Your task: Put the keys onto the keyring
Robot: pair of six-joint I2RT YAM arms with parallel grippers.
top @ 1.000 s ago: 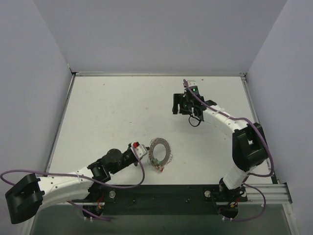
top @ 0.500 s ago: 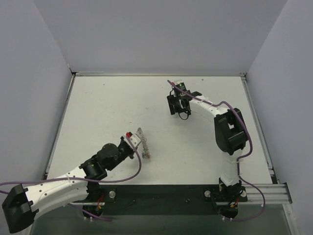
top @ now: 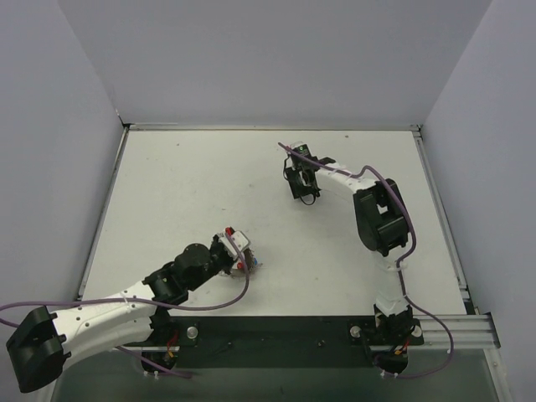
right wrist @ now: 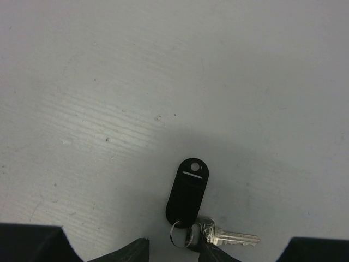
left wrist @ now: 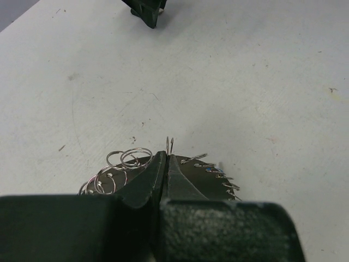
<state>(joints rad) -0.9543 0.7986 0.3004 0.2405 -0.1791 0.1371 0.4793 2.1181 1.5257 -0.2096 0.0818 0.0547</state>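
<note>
My left gripper (top: 240,252) is shut on the keyring (top: 244,257), held edge-on well above the table. In the left wrist view the jaws (left wrist: 166,158) pinch the ring's rim (left wrist: 169,143). Small silver loops (left wrist: 124,159) hang to its left, and thin wire loops, one with a blue speck (left wrist: 217,172), stick out to its right. My right gripper (top: 301,178) is open at the far middle. In the right wrist view its fingertips (right wrist: 172,252) straddle a small split ring (right wrist: 180,234). That ring joins a black oval tag (right wrist: 188,190) and a silver key (right wrist: 232,237) lying on the table.
The white table (top: 167,193) is walled on the left, back and right. My right gripper's black tip shows at the top of the left wrist view (left wrist: 144,8). A purple cable (top: 239,295) loops beside my left arm.
My left gripper turned the keyring from face-on to edge-on and shifted it left. My right arm swung left and folded in, its gripper now over the black tag and key.
</note>
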